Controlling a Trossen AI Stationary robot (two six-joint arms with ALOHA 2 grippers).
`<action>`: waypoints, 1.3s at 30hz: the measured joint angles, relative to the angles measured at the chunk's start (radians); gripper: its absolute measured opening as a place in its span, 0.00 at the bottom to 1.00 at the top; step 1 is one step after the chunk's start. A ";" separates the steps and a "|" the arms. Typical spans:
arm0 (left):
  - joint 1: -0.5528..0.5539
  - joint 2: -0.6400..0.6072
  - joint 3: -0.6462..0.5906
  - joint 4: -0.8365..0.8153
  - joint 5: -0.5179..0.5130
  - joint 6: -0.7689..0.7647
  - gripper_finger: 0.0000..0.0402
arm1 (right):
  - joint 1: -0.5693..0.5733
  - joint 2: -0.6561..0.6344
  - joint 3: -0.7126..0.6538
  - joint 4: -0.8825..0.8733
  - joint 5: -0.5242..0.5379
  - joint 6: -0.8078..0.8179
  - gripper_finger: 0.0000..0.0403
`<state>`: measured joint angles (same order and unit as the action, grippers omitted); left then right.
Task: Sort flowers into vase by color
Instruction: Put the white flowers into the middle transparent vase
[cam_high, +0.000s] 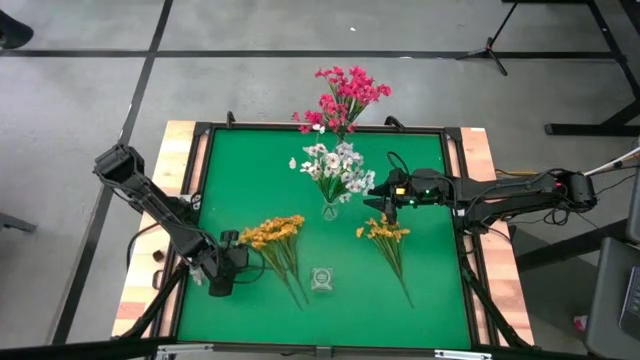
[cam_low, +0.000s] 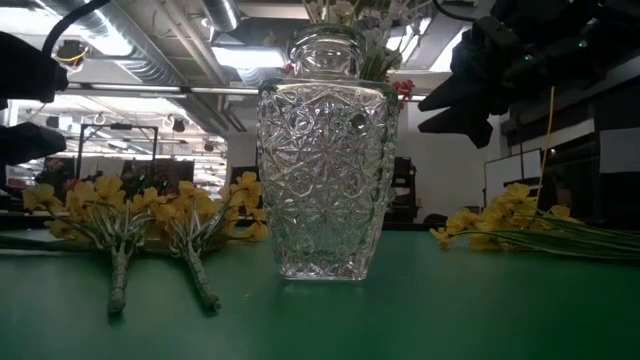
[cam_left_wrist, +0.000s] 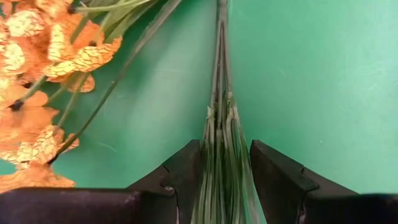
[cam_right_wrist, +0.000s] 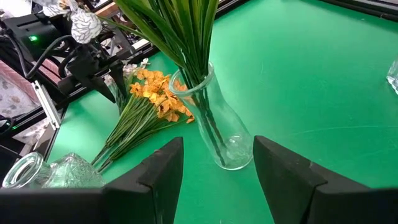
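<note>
High view: white flowers (cam_high: 336, 168) in clear vase (cam_high: 330, 209), pink flowers (cam_high: 343, 98) at table's (cam_high: 430, 290) far edge; two yellow bunches still lying flat; left gripper (cam_left_wrist: 224, 177) clamped on left yellow bunch (cam_high: 275, 238) stems; right gripper (cam_right_wrist: 217, 165) apart, empty, nr right yellow bunch (cam_high: 385, 235); cut-glass vase (cam_low: 327, 150) empty.

A big cut-glass vase (cam_low: 325, 160) stands on the green table (cam_low: 420, 310). A dark gripper (cam_low: 480, 85) hangs just beside its top. Yellow flowers (cam_low: 140, 215) lie on the table below, on both sides.
</note>
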<state>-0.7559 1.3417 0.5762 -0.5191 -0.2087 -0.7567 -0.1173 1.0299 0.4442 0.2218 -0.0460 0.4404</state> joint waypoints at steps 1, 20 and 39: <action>0.000 0.006 0.000 0.003 0.009 0.000 0.34 | 0.000 0.000 0.000 0.000 0.000 0.000 0.48; -0.012 0.094 0.009 0.010 0.050 -0.153 0.20 | 0.000 0.000 0.000 0.001 0.000 0.008 0.48; 0.008 0.102 0.318 -0.274 0.020 -0.104 0.04 | 0.000 0.000 0.000 0.020 -0.027 0.009 0.48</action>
<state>-0.7479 1.4437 0.8939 -0.7935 -0.1889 -0.8607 -0.1173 1.0302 0.4442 0.2417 -0.0733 0.4492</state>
